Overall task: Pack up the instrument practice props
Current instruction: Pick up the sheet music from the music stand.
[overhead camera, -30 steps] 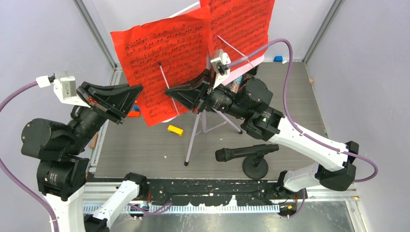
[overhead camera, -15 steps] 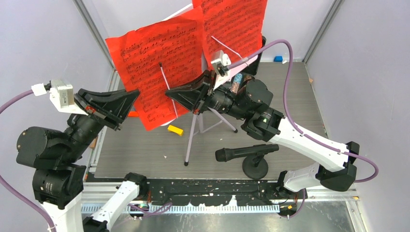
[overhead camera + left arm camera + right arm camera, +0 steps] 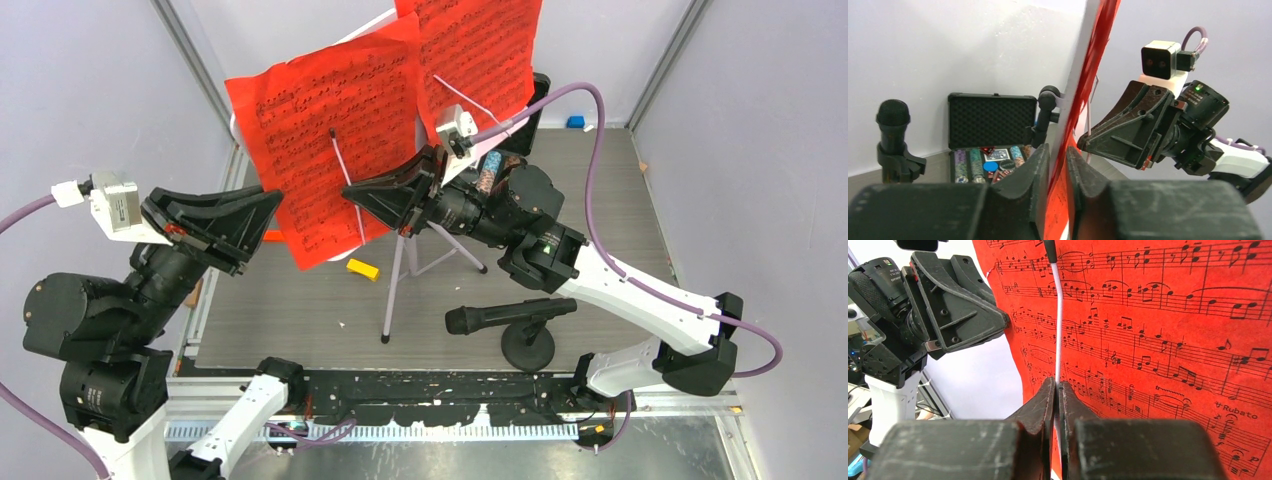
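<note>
The white music rack [image 3: 373,26] stands on silver tripod legs [image 3: 394,290] and carries two red sheet-music pages [image 3: 330,120]. My left gripper [image 3: 277,199] is shut on the rack's left edge; in the left wrist view its jaws [image 3: 1058,150] pinch the white rack edge [image 3: 1074,102] and the red page [image 3: 1098,60] together. My right gripper [image 3: 349,190] is shut on the thin white page-holder wire [image 3: 1058,315], its fingertips [image 3: 1056,382] meeting against the red page [image 3: 1158,315]. One black microphone [image 3: 500,318] lies on its round-based pole [image 3: 527,347] in front. A second microphone [image 3: 893,117] stands behind the rack.
The open black case of poker chips [image 3: 990,135] lies behind the rack, partly showing in the top view [image 3: 538,105]. A yellow block [image 3: 362,269] sits by the tripod legs and a blue block [image 3: 575,122] at the far right. Walls close in on both sides.
The rack with its red pages has shifted left and tilted back, both grippers still holding it. My left arm has drawn back to the left; the tripod legs have shifted slightly.
</note>
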Motion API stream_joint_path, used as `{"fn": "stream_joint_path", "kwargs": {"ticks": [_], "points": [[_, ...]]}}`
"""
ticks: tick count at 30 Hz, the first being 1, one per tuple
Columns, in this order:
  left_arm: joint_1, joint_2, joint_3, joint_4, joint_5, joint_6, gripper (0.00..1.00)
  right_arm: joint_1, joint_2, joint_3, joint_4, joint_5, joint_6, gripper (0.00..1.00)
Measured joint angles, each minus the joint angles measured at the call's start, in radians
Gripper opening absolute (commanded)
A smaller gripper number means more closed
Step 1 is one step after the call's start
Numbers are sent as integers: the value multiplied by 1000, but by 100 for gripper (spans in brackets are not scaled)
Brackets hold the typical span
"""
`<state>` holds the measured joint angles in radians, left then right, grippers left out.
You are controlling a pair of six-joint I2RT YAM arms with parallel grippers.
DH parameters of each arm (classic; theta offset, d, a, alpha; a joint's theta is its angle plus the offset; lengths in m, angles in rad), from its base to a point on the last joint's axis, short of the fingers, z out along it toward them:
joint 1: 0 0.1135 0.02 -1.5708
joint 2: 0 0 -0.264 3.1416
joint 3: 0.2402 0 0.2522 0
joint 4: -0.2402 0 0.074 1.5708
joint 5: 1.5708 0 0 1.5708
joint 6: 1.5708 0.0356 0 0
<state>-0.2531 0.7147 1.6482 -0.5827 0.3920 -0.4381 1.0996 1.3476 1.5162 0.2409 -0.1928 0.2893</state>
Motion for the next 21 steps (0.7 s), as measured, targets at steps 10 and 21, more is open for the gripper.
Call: {"fn": "stream_joint_path", "kwargs": {"ticks": [10,21], "points": [[0,-2,0,0,-7,0,0,0,0,-2,7,1,0,0],[0,-24,3,-29,-33,2,3,0,0,-6,8,0,0,0]]}}
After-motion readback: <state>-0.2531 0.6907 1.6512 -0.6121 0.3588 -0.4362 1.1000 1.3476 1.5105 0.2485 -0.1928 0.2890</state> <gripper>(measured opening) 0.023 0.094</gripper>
